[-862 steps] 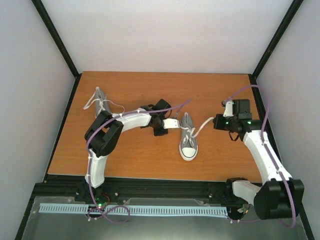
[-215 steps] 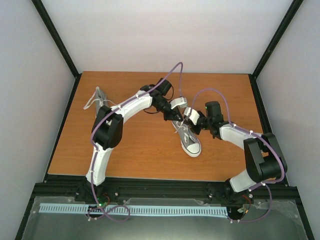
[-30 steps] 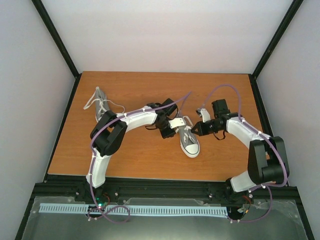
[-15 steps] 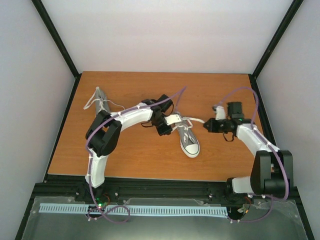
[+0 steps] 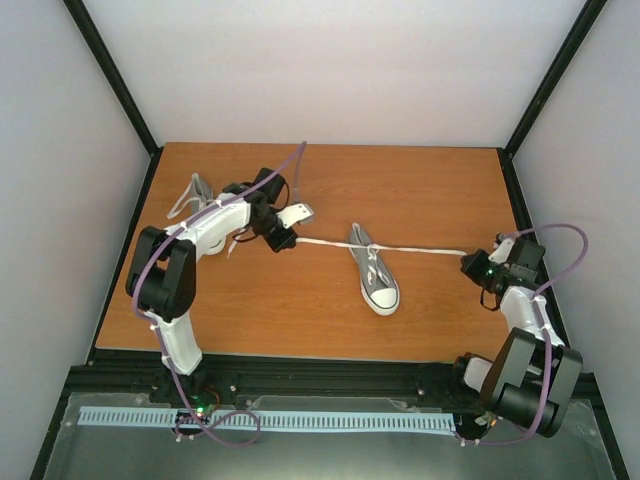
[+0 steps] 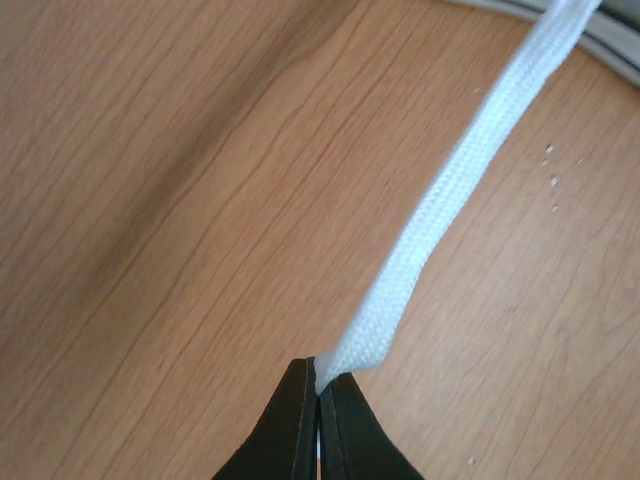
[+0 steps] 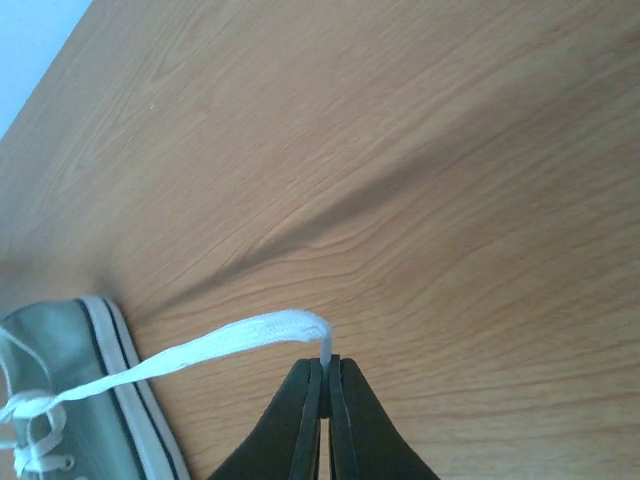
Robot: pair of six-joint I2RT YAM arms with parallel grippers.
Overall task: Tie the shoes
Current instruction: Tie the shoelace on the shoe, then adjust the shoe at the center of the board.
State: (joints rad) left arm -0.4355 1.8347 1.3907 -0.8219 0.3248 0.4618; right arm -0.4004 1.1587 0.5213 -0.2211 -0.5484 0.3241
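Wooden table (image 5: 300,310), top view: shoe (image 5: 375,280) mid-table, lace (image 5: 420,250) held taut sideways between left gripper (image 5: 291,239) and right gripper (image 5: 468,257); second shoe (image 5: 199,193) far left. Left wrist: fingers (image 6: 292,425) pinching lace end. Right wrist: likewise pinching. Likely cinching first knot; next needs loop-forming.

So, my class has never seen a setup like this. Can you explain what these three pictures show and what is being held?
Two robot arms stand at a wooden table. One picture looks down from above; the other two come from cameras on each wrist. A grey sneaker lies mid-table, a second sneaker at the far left. The left gripper and the right gripper each pinch one end of the white lace, stretched out sideways from the middle sneaker.
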